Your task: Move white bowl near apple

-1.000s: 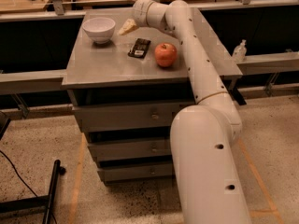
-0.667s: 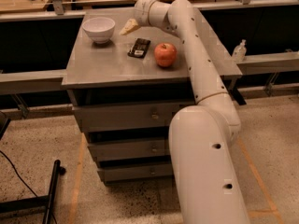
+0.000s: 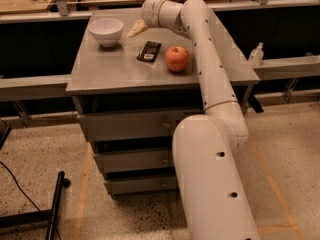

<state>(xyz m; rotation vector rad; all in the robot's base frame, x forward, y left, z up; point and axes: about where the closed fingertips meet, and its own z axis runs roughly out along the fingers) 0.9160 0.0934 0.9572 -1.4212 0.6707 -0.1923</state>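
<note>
The robot's pale arm (image 3: 215, 184) rises from the foreground and reaches over a grey worktop (image 3: 115, 71) set on a cabinet of drawers (image 3: 130, 126). The apple (image 3: 177, 59) sits right of centre, nearer the near edge than the far one. Just to its left a flat black packet (image 3: 149, 51) lies on the surface, a little farther back. The white bowl (image 3: 106, 31) stands upright by the far left corner, well apart from the apple, with the packet between the two. The gripper (image 3: 135, 29) hovers low near the far edge, just beside the bowl's right side and pointing at it. It has hold of nothing, and it stands fully open. The task looks barely begun: the approach is nearly made, while the grasp, the carry towards the apple and the set-down are all left to do.
</note>
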